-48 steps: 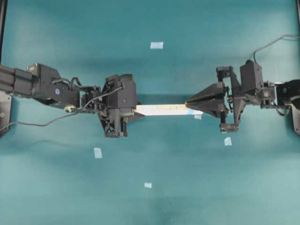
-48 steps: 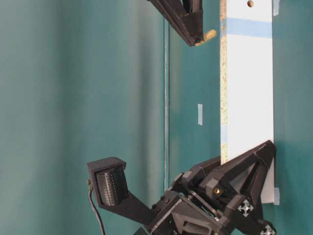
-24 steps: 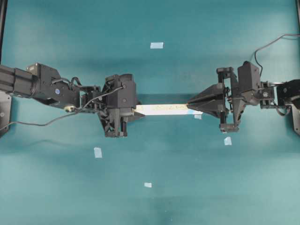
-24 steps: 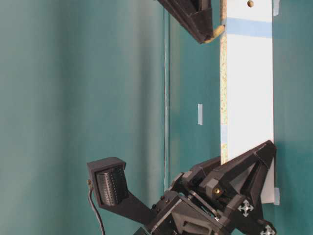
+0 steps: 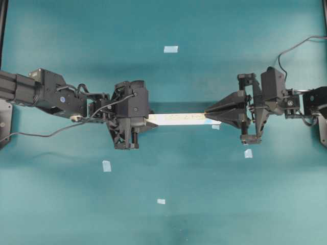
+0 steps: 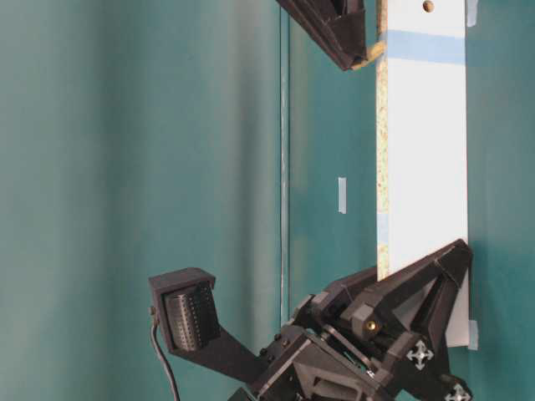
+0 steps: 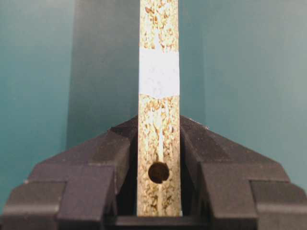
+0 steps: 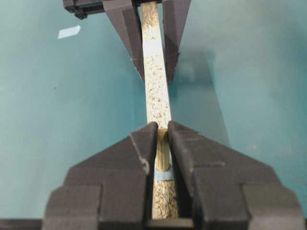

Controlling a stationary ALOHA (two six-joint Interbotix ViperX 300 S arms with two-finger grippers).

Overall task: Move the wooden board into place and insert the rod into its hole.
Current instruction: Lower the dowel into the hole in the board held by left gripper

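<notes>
The wooden board (image 5: 181,118) stands on its narrow edge, a pale strip running between the two arms. My left gripper (image 7: 159,125) is shut on its left end, where a dark hole (image 7: 158,172) shows in the speckled top edge between the jaws. My right gripper (image 8: 162,130) is shut on the rod (image 8: 162,148), a short tan peg. The rod's tip (image 6: 374,53) touches the board's top edge at the blue band (image 6: 422,47). The hole in that edge is hidden under the rod and fingers. A small dark opening (image 6: 428,7) shows on the broad face beside the band.
Several pale blue tape squares lie flat on the teal table, among them one at the back (image 5: 170,49), one front left (image 5: 106,166) and one under the right arm (image 5: 248,153). A cable (image 5: 41,133) trails from the left arm.
My right gripper has brought the rod down and a little to the right until its tip meets the board's top edge. The left gripper and the board have stayed still.
</notes>
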